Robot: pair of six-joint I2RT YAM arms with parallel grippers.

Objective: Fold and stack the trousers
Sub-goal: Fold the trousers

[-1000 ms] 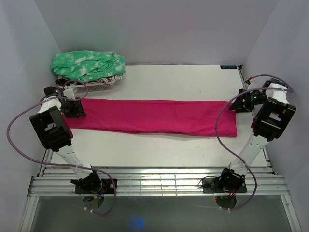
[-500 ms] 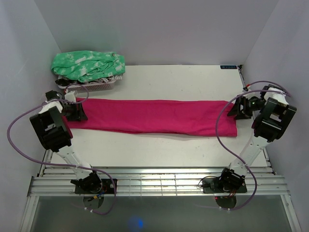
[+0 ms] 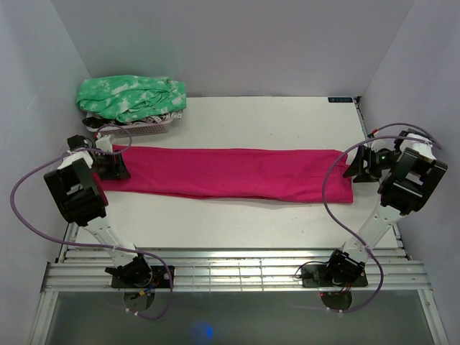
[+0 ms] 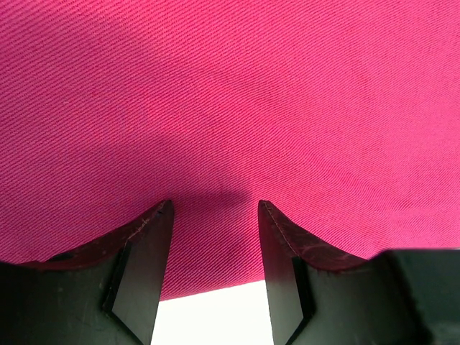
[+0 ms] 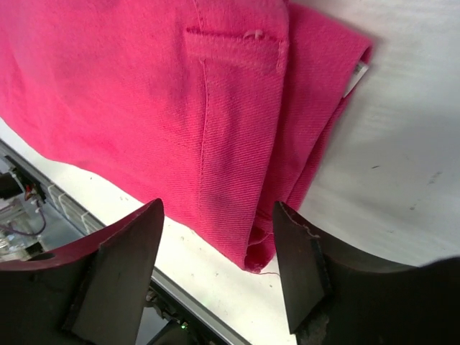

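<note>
At the left of the top view, one end of the trousers point(image 3: 230, 172) is covered by the left fingers point(image 3: 113, 169). In both wrist views the trousers are cut off by frame edges; the white label point(image 5: 355, 76) cannot be read.

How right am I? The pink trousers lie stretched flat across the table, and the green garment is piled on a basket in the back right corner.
One slip: the green garment sits on the basket in the back left corner, not the right, as the top view shows. The pink trousers do lie stretched flat across the table.
</note>
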